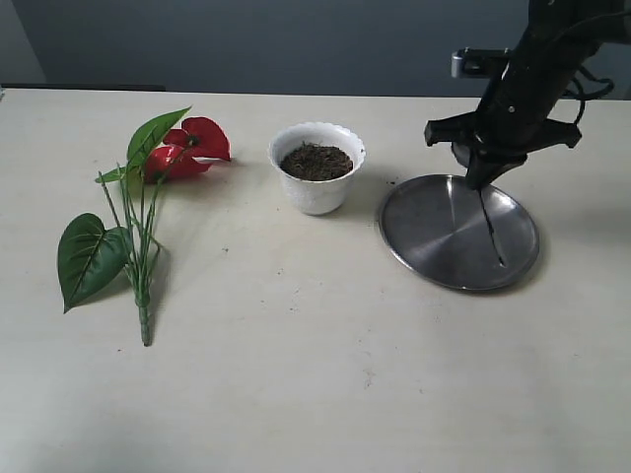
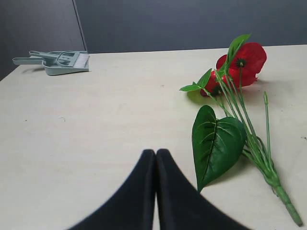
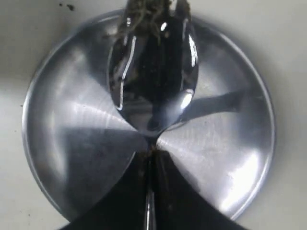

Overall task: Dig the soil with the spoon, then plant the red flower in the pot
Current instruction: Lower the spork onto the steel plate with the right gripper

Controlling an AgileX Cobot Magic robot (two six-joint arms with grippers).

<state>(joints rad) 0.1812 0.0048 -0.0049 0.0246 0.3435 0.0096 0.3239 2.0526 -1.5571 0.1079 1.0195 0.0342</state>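
Gripping the spoon [image 3: 153, 81] by its handle, right gripper [image 3: 150, 152] is clamped over the plate [image 1: 434, 232], right of the pot [image 1: 317, 194] holding soil [image 1: 315, 161]. Flower [image 1: 192, 148] lies left of the pot. Left gripper [image 2: 155, 154] closed, empty, beside flower.

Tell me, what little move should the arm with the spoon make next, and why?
Probably tip the spoon so the soil clinging to its tip drops off: the right tool grips it directly above the steel plate.
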